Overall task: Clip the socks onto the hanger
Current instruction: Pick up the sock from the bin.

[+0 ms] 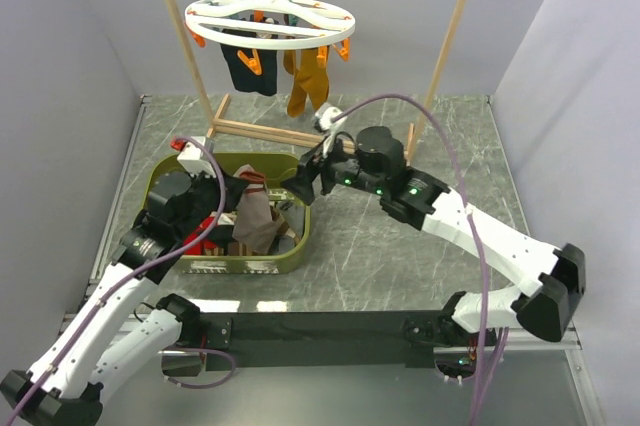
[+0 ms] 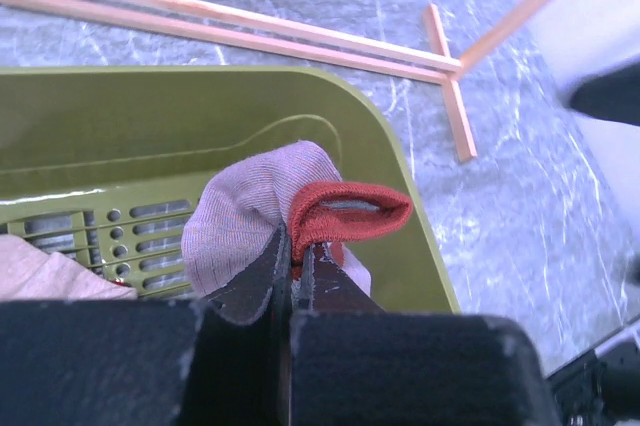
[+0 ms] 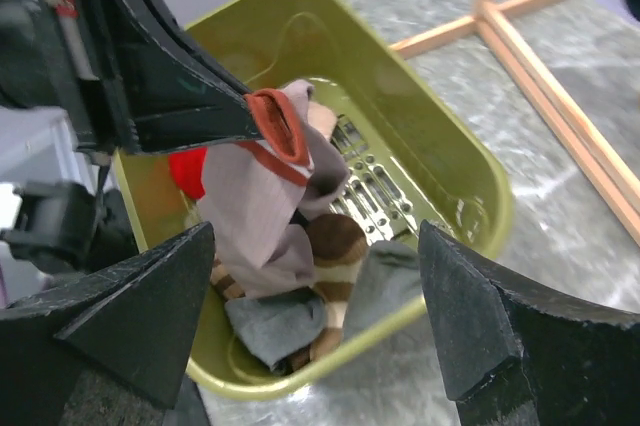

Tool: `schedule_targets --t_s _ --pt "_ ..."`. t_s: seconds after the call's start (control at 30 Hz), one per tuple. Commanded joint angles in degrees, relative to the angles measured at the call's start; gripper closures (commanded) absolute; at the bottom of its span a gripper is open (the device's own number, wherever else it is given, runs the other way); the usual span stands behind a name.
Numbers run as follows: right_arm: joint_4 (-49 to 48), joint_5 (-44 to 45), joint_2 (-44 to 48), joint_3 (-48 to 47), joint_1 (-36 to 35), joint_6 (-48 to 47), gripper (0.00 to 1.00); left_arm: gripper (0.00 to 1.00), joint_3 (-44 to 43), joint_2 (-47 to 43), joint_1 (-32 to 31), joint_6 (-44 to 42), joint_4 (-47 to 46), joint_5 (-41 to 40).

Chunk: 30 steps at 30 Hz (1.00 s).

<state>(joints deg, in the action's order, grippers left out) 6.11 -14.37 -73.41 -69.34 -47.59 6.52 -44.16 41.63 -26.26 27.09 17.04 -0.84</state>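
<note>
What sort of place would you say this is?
Probably a test cell staged as a laundry corner: plain walls around a stone-look table, a wooden rack with a clip hanger, a green basket of socks.

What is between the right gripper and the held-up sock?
Nothing, just air. The right wrist view shows the right gripper open and facing the sock across a bare gap. The green basket sits below.

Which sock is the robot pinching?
The grey-brown sock with the red cuff, shut in the left gripper over the green basket. The navy sock and orange socks hang clipped on the hanger instead.
</note>
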Motion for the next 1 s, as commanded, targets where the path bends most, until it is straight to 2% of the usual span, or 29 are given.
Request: schedule_targets --t_s 0.0,0.33,0.43,0.47,0.53,0.57,0.63,0.67,0.73,0.77,0.87,0.93,0.97 --pt "-7.8 -2.1 -2.4 -2.6 -1.2 -5.9 0.12 0.99 -4.3 -2.6 0.1 -4.9 0.7 4.1" --pt "-9.5 -6.0 -9.8 -7.6 -4.6 -4.5 0.17 0.99 -4.7 -4.4 0.1 -4.6 0.0 7.4" --pt "-11.1 -4.4 -11.1 -8.1 -5.8 -3.9 0.25 0.99 -4.6 -4.8 0.1 -4.6 0.4 8.1" --pt "-11.4 -4.0 -11.9 -8.4 -5.8 -4.0 0.31 0.99 -4.7 -5.0 0.2 -4.8 0.5 7.7" --pt "-9.8 -4.3 -12.9 -9.8 -6.2 -4.5 0.39 0.99 -4.7 -5.4 0.1 -4.9 0.9 7.1" --pt "-9.0 -4.3 -13.6 -11.0 -6.4 -4.8 0.5 0.99 -4.8 -5.4 0.2 -5.0 1.0 6.3" --pt "-7.3 -3.7 -13.8 -11.6 -6.7 -5.5 0.59 0.99 -4.7 -5.5 0.1 -5.0 1.5 5.7" --pt "-6.9 -3.4 -13.5 -11.7 -6.6 -5.8 0.69 0.99 -4.6 -5.6 0.2 -4.9 1.6 5.4" --pt "-6.5 -1.7 -13.1 -11.4 -6.9 -5.9 0.77 0.99 -4.4 -5.4 0.1 -3.9 2.0 3.3" --pt "-6.5 -1.5 -12.6 -11.1 -6.9 -6.0 0.85 0.99 -4.5 -5.5 0.1 -3.7 2.1 2.7" --pt "-5.8 -1.5 -11.7 -9.9 -7.0 -5.8 1.0 0.99 -4.3 -5.9 0.2 -3.3 1.5 3.2" --pt "-6.0 -2.0 -11.3 -9.5 -7.0 -5.0 1.0 0.96 -4.1 -6.3 0.1 -2.9 1.2 4.3" --pt "-6.0 -2.0 -11.1 -9.5 -7.0 -4.5 1.0 0.82 -4.0 -6.5 0.1 -2.9 1.6 4.5"
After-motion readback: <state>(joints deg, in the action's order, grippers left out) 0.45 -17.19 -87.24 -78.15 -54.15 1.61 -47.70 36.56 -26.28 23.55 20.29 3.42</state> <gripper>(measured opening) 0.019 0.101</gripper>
